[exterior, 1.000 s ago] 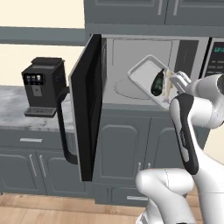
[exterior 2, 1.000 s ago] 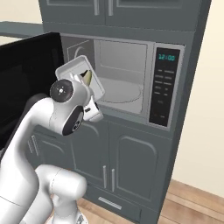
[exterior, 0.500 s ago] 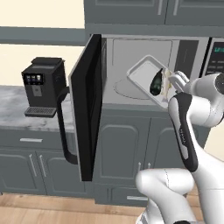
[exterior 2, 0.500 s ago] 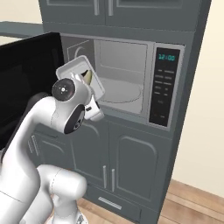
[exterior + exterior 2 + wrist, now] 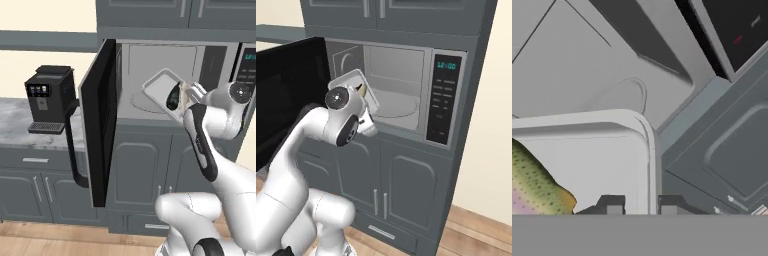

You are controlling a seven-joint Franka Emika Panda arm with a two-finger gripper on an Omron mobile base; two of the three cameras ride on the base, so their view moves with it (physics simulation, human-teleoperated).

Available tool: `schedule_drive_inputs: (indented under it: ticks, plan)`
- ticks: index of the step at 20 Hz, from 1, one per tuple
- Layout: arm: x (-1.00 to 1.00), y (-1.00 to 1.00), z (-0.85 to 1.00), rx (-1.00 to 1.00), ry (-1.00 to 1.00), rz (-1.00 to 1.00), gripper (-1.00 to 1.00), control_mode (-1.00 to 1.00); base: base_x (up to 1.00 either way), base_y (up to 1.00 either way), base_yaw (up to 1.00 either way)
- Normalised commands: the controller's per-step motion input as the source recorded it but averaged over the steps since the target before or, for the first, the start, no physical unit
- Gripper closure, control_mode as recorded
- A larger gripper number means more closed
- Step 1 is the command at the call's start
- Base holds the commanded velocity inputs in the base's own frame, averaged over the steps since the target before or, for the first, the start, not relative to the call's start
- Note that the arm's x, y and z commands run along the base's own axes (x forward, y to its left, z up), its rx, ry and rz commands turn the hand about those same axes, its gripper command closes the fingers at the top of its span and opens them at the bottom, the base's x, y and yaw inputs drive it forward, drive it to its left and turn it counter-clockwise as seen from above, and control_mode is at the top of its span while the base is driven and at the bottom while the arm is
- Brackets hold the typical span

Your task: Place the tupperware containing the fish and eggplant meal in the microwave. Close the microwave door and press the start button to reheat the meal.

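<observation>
The tupperware is a pale grey tray held tilted in front of the open microwave, at its lower right mouth. The fish and eggplant meal lies as a dark lump against the tray's lower side. My gripper is shut on the tray's right rim. In the hand view the fingertips straddle the rim of the tupperware, with the meal at the left and my gripper at the bottom. The microwave door stands swung open to the left. From the right, my wrist partly covers the tupperware.
The glass turntable lies inside the cavity, and the black keypad sits to its right. A black coffee machine stands on the marble counter left of the door. Grey cabinet doors run below.
</observation>
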Motion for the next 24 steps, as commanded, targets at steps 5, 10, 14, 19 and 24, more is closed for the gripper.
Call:
schedule_drive_inputs:
  ticks: [5,10,14,19,24]
  plan:
    - [0.77,0.08,-0.21,0.0,0.01,-0.15,1.0,-1.0,0.0,0.0,0.0]
    - [0.71,0.0,-0.02,0.01,0.17,-0.09,1.0,-1.0,0.0,0.0,0.0]
    - [0.68,-0.04,0.0,0.02,0.17,-0.05,1.0,-1.0,0.0,0.0,0.0]
    - [0.62,-0.19,-0.03,0.03,0.05,-0.01,1.0,-1.0,0.0,0.0,0.0]
    - [0.44,-0.22,-0.33,0.01,0.0,0.0,1.0,-1.0,0.0,0.0,0.0]
